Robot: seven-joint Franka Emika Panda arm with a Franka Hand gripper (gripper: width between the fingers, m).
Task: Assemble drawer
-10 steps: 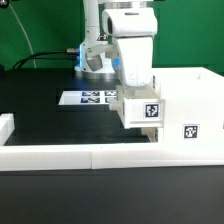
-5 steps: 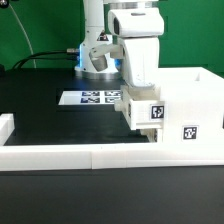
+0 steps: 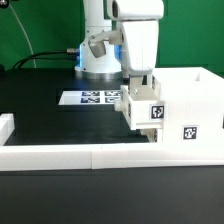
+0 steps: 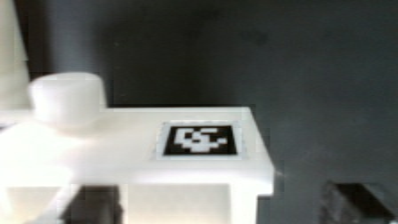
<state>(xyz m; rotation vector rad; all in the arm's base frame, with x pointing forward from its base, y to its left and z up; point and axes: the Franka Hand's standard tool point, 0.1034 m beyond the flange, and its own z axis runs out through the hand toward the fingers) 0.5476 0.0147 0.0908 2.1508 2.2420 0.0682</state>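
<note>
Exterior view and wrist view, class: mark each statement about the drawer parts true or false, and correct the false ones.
1. The small tray sits at the large shell's side toward the exterior view's left. True.
2. The marker board lies on top of the shell. False: it lies flat on the black table.
3. The tray carries a black-and-white tag. True.
4. The gripper is clamped on the tray's knob. False: its fingers are spread and the knob stands free.
</note>
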